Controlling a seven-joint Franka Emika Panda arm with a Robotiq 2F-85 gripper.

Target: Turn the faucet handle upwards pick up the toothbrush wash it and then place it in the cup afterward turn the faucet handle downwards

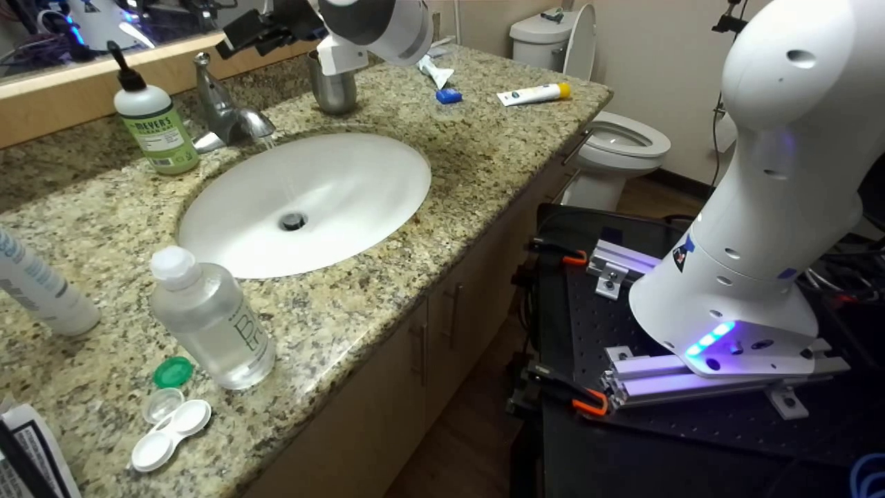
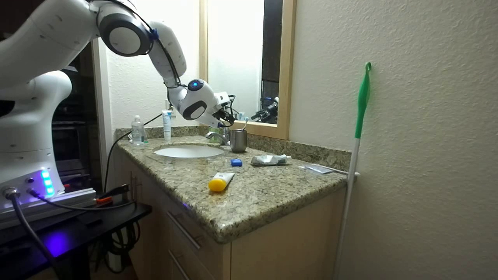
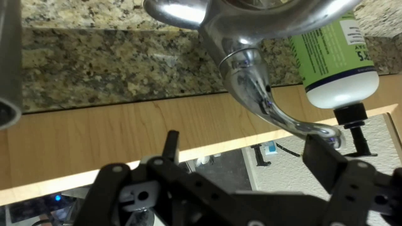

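In the wrist view the chrome faucet handle (image 3: 260, 91) rises from the faucet, its tip overlapping one finger (image 3: 323, 163) of my gripper (image 3: 241, 139); contact cannot be told. The jaws stand wide apart with nothing held. In an exterior view my gripper (image 1: 243, 47) hovers above the faucet (image 1: 225, 114) by the mirror, and a thin stream of water (image 1: 282, 166) falls from the spout. The grey metal cup (image 2: 238, 142) is beside the faucet, with the toothbrush (image 2: 246, 121) sticking up out of it. Only the edge of the cup (image 3: 9, 62) shows in the wrist view.
A green soap bottle (image 3: 333, 53) stands close behind the handle. The wooden mirror frame (image 3: 119, 135) runs along the wall. Around the white basin (image 1: 373, 187) are a clear bottle (image 1: 214, 325), a blue box (image 1: 449, 95) and a yellow-capped tube (image 1: 532, 94).
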